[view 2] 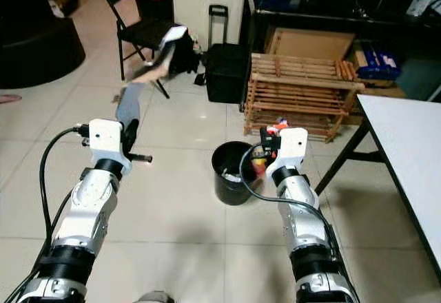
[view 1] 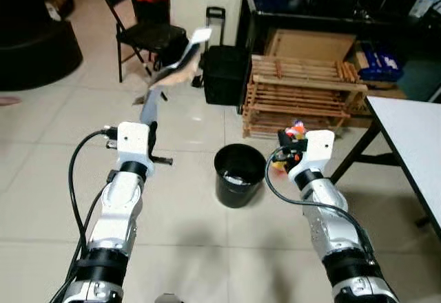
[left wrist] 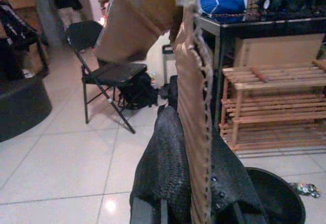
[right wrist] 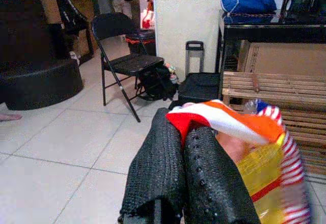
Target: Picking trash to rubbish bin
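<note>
At frame centre, the round black plastic rubbish bin (view 1: 239, 174) waits between two loaded arms: the left gripper (view 1: 153, 107) clamps a torn brown cardboard strip (view 1: 173, 71) aloft, the right gripper (view 1: 287, 140) pinches a crumpled red-and-yellow snack wrapper (right wrist: 254, 158), both apparently poised for dropping.
</note>
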Controlling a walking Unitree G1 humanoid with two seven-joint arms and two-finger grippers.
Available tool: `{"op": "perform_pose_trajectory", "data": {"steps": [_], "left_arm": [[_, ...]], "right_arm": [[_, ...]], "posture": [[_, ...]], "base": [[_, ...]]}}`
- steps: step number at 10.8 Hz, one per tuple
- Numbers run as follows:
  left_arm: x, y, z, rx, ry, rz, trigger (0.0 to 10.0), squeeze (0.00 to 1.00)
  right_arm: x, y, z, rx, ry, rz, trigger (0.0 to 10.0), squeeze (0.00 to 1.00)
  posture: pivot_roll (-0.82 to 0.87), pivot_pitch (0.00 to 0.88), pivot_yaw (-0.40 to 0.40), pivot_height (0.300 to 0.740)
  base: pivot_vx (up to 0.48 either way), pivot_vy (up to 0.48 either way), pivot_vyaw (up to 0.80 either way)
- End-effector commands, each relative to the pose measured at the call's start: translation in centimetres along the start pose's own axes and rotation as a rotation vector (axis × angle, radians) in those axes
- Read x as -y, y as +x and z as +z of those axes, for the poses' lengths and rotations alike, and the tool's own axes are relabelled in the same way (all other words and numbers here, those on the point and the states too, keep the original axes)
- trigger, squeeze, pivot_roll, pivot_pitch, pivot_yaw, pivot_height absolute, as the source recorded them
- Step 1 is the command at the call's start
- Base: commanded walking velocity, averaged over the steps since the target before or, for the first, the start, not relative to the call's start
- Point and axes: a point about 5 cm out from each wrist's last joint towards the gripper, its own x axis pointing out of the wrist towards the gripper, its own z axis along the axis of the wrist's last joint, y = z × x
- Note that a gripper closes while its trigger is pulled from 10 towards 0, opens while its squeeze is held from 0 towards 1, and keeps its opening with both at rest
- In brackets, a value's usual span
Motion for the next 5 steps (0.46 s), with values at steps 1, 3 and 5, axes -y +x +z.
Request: {"op": "perform_pose_trajectory", "data": {"steps": [1,3,5], "left_arm": [[0.3,0.2,0.2,0.001,0.005,-0.015,10.0,0.00],[0.2,0.2,0.1,-0.002,0.009,-0.008,10.0,0.00],[0.5,0.2,-1.2,-0.054,-0.005,-0.013,10.0,0.00]], "right_arm": [[0.5,0.1,0.4,0.018,0.010,-0.015,10.0,0.00],[0.5,0.1,0.4,0.016,0.006,-0.013,10.0,0.00],[0.7,0.0,-0.5,-0.025,0.007,-0.023,10.0,0.00]], "posture": [[0.06,0.000,-0.057,0.740],[0.06,0.000,-0.060,0.740],[0.06,0.000,-0.061,0.740]], "base": [[0.000,0.000,0.00],[0.120,0.000,0.00],[0.281,0.000,0.00]]}}
